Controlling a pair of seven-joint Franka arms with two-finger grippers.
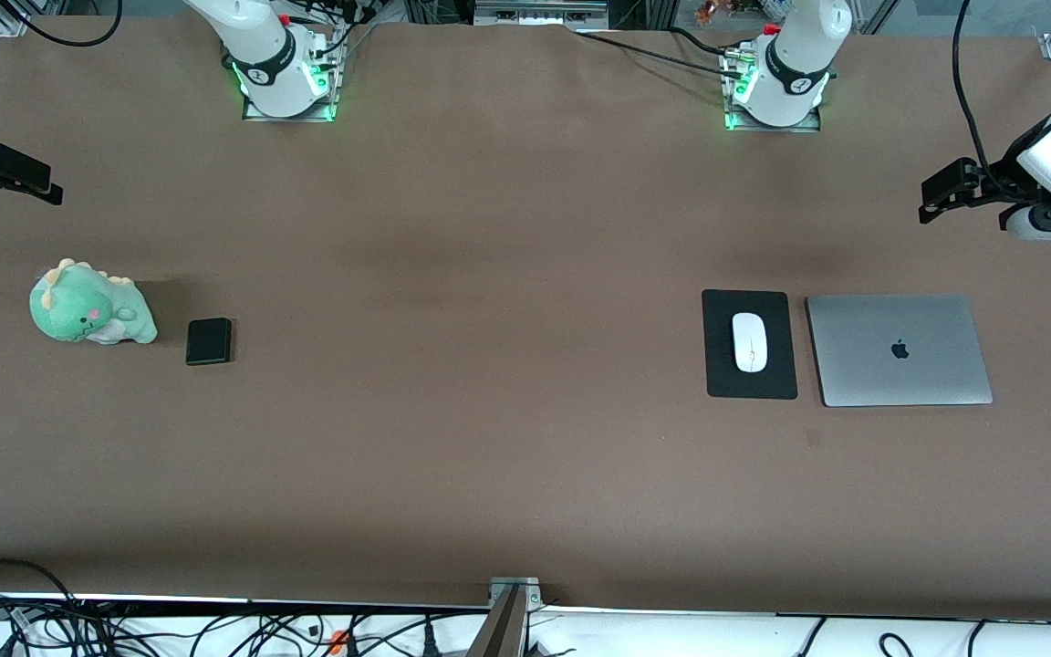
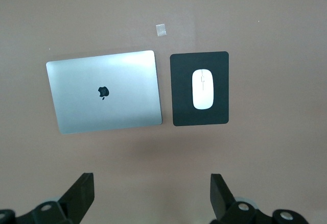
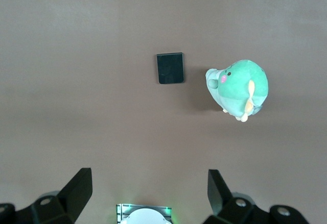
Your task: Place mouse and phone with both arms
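1. Covering the whole scene is a wide brown bench (image 1: 507,228), with two white robot arms based along its top edge and both held high and drawn back to the two ends.
2. A closed silver laptop (image 1: 898,349) lies flat toward the left arm's end of the bench.
3. A flat black pad (image 1: 749,301) lies just beside the laptop, toward the middle of the bench.
4. A green stuffed dinosaur toy (image 1: 90,313) sits toward the right arm's end.
5. The left tool (image 1: 945,192) hangs in the air over the bench edge at its own end, its fingers (image 2: 82,193) spread wide and empty in the left wrist view.
6. The right tool (image 1: 10,173) hangs over the bench edge at its end, fingers (image 3: 79,188) also spread wide and empty.
7. The white mouse (image 1: 749,342) rests in the middle of the black pad.
8. The small black phone (image 1: 209,341) lies flat on the bench just beside the toy, on the side toward the middle.
9. Judging by this layout, both items look set down and neither arm is engaged. Any next move would need a tool to descend and close across an item's narrow sides.
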